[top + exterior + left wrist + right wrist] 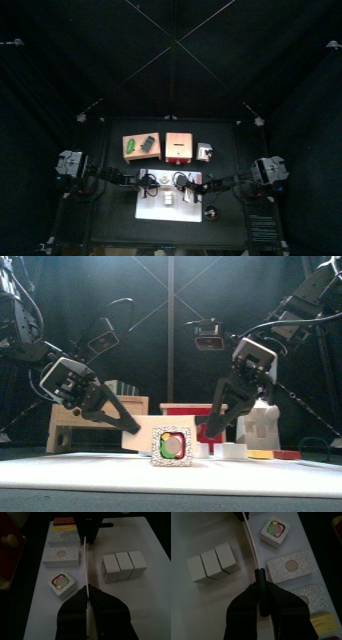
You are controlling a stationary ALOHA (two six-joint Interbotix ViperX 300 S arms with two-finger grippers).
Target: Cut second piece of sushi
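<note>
A white cutting board (127,534) holds a row of sushi. One cut piece (61,582) with a green, red and yellow centre lies apart at the end of the row. It also shows in the front view (171,446) and the right wrist view (276,531). Two speckled blocks (63,555) (63,538) follow it. A thin knife (85,557) lies lengthwise beside the row, between the sushi and three white blocks (124,565). My right gripper (263,587) is shut on its black handle. My left gripper (87,592) is shut on the blade's other end.
A yellow piece and a red striped piece (65,522) end the row. Behind the board stand a wooden box (138,145), an orange box (177,147) and a small white thing (205,152). Black curtains close in the table.
</note>
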